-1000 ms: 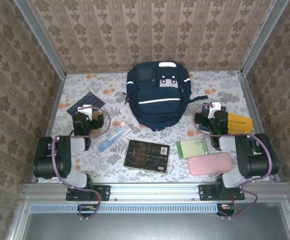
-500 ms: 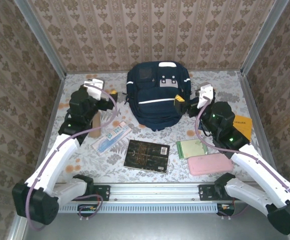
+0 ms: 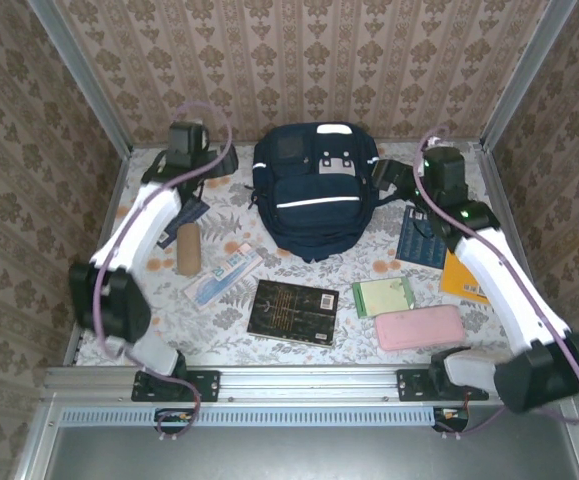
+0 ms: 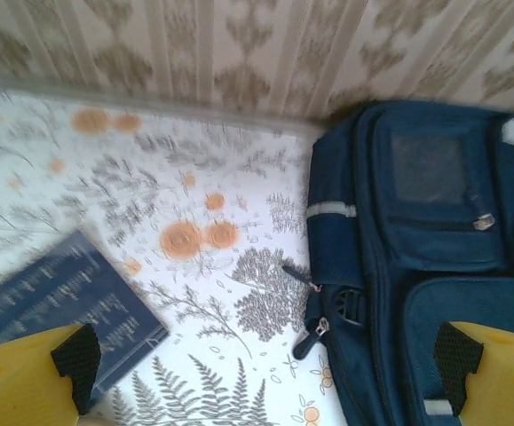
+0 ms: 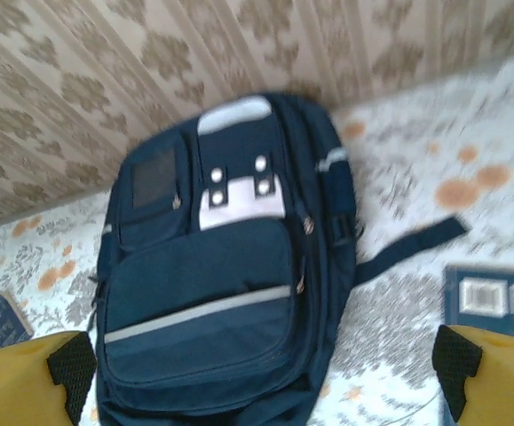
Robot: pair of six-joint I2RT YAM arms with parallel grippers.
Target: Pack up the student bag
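Observation:
The student bag (image 3: 314, 190) is a navy backpack lying flat at the back middle of the table, zipped shut, its white stripe across the front pocket. My left gripper (image 3: 219, 163) hovers open just off its left side. In the left wrist view the bag's side (image 4: 416, 240) and zipper pulls (image 4: 320, 330) sit between the yellow fingers (image 4: 26, 382), and the left gripper (image 4: 265, 368) is above bare tablecloth. My right gripper (image 3: 380, 177) hovers open at the bag's right edge. Seen from the right wrist, the bag (image 5: 212, 293) lies under the right gripper (image 5: 261, 368).
In front of the bag lie a brown roll (image 3: 187, 248), a white-blue pack (image 3: 224, 275), a black book (image 3: 292, 311), a green notepad (image 3: 383, 296) and a pink case (image 3: 419, 326). Navy booklets (image 3: 191, 208) (image 3: 424, 240) and an orange envelope (image 3: 464, 275) lie at the sides. Walls enclose the table.
Both arms have unfolded from the near edge and reached to the back of the table, ending on either side of the bag. Both grippers stayed open.

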